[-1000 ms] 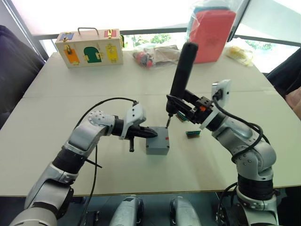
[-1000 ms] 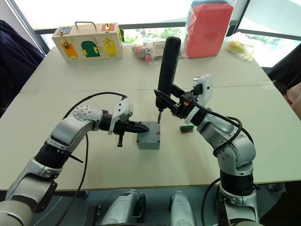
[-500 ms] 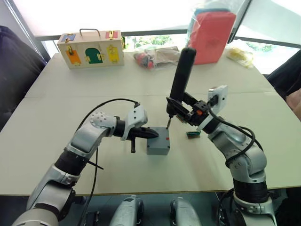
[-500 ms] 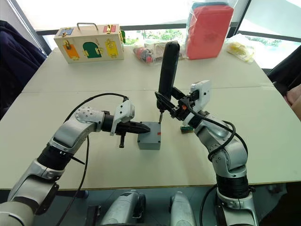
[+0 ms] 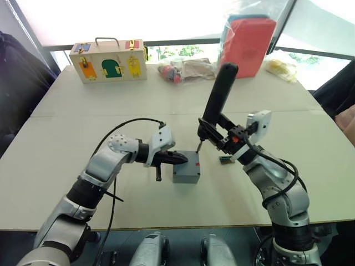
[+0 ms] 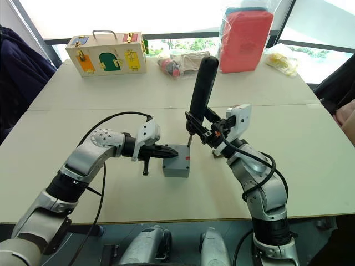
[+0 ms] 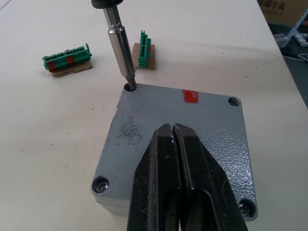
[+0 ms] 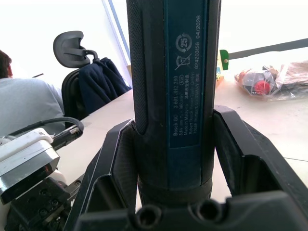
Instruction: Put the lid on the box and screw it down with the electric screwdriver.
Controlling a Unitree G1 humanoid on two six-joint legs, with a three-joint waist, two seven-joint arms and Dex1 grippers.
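Two silver-grey jointed arms on my rig, rounded shoulder and elbow housings with small screw dots, black bands at the joints, white wrist camera blocks, loose black cables looped along each forearm, left gripper (image 5: 178, 159) with black tapered fingers, right gripper (image 5: 213, 132) black, orange-red detail by it.

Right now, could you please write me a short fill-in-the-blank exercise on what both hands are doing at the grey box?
1. The right hand grips the ____.
2. The screwdriver's bit sits in a corner ____ of the lid.
3. The left hand, fingers ____, lies on the lid.
4. The mark on the lid is ____.

Missing words: screwdriver; hole; shut; red
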